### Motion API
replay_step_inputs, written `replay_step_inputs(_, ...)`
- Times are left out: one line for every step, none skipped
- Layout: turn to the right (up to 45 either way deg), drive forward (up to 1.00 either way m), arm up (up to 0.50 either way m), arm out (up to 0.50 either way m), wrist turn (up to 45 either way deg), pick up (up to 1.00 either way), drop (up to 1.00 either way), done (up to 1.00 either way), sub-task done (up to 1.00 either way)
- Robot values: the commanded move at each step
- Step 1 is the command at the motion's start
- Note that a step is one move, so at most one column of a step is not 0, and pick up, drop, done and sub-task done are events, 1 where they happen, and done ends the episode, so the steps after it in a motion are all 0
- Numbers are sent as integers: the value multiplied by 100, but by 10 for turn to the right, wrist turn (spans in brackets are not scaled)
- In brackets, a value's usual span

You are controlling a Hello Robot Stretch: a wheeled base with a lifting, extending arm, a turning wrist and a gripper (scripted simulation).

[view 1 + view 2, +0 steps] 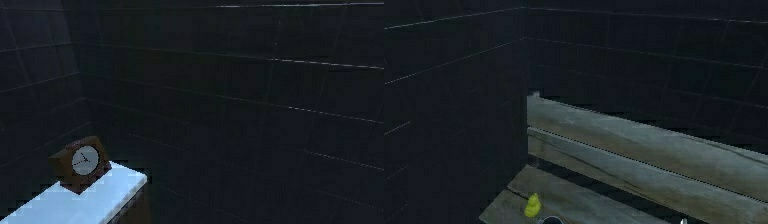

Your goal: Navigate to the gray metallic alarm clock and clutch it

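Dimly, can make out a clock [82,163] low at the forward view's left: brown-looking case, pale round face, hands too small to read. Looks neither gray nor metallic in this gloom. Stands upright toward the far end of a pale worktop [112,190], itself cropped by the bottom and left edges. Behind, dark tiled wall [250,90]. In the arm side view, finds a slatted wooden worktop [644,150] running off the right edge, with a small yellow blob [532,206] on its nearest plank, shape past telling. Cannot tell how the fingers stand.
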Motion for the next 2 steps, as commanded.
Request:
replay_step_inputs(0, 0, 50, 0, 0, 0, 0, 0, 0)
replay_step_inputs(0, 0, 6, 0, 0, 0, 0, 0, 0)
